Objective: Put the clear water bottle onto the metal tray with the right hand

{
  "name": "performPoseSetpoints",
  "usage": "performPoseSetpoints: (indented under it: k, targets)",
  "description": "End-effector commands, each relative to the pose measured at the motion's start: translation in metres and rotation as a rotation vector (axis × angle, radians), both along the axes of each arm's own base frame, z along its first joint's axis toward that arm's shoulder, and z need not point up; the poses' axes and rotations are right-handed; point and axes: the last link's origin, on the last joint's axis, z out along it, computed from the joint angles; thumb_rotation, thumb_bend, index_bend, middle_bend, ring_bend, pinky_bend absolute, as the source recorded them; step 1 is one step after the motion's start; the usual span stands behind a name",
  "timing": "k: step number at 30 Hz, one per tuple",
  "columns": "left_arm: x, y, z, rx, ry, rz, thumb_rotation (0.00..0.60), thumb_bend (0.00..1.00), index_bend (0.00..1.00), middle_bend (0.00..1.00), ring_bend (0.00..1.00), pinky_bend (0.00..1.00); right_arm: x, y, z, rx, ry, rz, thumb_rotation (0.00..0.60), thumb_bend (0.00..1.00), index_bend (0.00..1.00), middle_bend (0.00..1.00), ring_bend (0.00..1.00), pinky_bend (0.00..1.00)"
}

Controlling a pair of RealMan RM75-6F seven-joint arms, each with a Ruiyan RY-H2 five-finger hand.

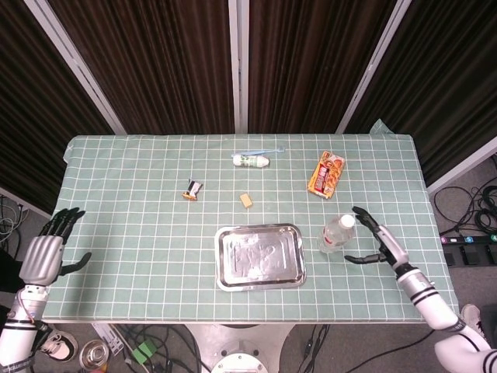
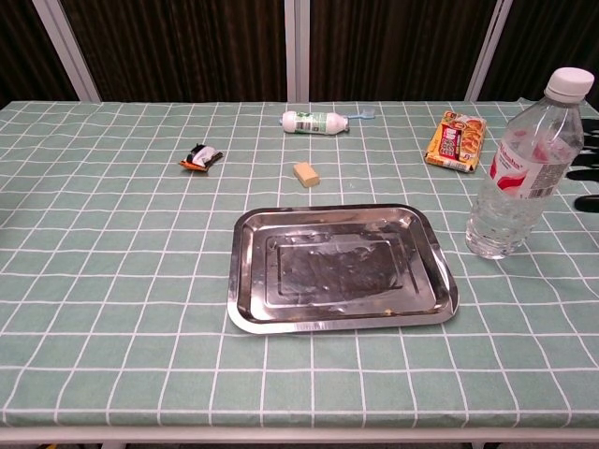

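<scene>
The right hand (image 1: 378,242) hovers over the checked tablecloth (image 1: 140,186) with fingers spread apart, holding nothing. The clear water bottle (image 1: 335,234) stands upright just beside it, at about its 9 o'clock, not touched. The metal tray (image 1: 260,256) lies at the bottle's 8 o'clock, nearby. The left hand (image 1: 45,253) hangs open off the table's left edge.

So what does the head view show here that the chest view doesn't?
Only the head view shows the left hand, open beside the table's left edge, and the whole right hand, open just right of the clear water bottle. Only the chest view shows the bottle's upright side profile. Both share the empty metal tray, orange snack packet, small tan block and the green checked tablecloth.
</scene>
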Motion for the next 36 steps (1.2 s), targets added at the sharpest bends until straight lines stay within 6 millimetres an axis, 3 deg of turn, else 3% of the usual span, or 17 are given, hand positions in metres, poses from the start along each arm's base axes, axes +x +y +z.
performPoseSetpoints:
  k: [1,9,12,16,20,26,32,34,36]
  targets:
    - [-0.001,0.0,0.001,0.006,0.001,0.001,0.6,0.27,0.16,0.18,0.09,0.19,0.01,-0.007,-0.012,0.017,0.004,0.035,0.6,0.0,0.0,0.03,0.0,0.0]
    - [-0.004,0.001,0.002,0.006,0.001,0.005,0.6,0.28,0.16,0.18,0.09,0.19,0.032,-0.026,-0.032,0.014,0.017,0.078,0.6,0.0,0.01,0.09,0.0,0.0]
    - [-0.005,0.001,0.001,0.005,-0.001,0.009,0.6,0.28,0.16,0.18,0.09,0.19,0.038,-0.032,-0.04,0.018,0.022,0.075,0.6,0.0,0.16,0.2,0.04,0.05]
    - [-0.006,0.001,0.001,0.005,-0.005,0.01,0.6,0.28,0.16,0.18,0.09,0.19,0.045,-0.035,-0.046,-0.01,0.051,0.096,0.6,0.0,0.52,0.45,0.26,0.27]
    - [-0.005,0.002,0.001,0.007,-0.007,0.007,0.6,0.28,0.16,0.18,0.09,0.19,0.053,-0.035,-0.045,-0.015,0.035,0.095,0.6,0.05,0.64,0.54,0.34,0.36]
    - [-0.002,0.002,0.001,0.004,-0.008,0.001,0.6,0.28,0.16,0.18,0.09,0.19,0.087,-0.043,-0.008,-0.136,-0.033,0.177,0.6,0.06,0.66,0.56,0.35,0.37]
    - [0.003,0.004,-0.001,-0.003,-0.012,-0.012,0.6,0.28,0.16,0.18,0.09,0.19,0.158,-0.05,0.057,-0.343,-0.17,0.321,0.6,0.07,0.68,0.57,0.37,0.39]
    - [0.004,0.005,-0.002,-0.003,-0.015,-0.013,0.6,0.28,0.16,0.18,0.09,0.19,0.162,-0.046,0.066,-0.358,-0.19,0.309,0.6,0.07,0.68,0.57,0.38,0.4]
    - [0.004,0.004,-0.003,-0.005,-0.016,-0.01,0.6,0.27,0.16,0.18,0.09,0.19,0.145,-0.044,0.062,-0.339,-0.155,0.246,0.6,0.07,0.68,0.57,0.38,0.4]
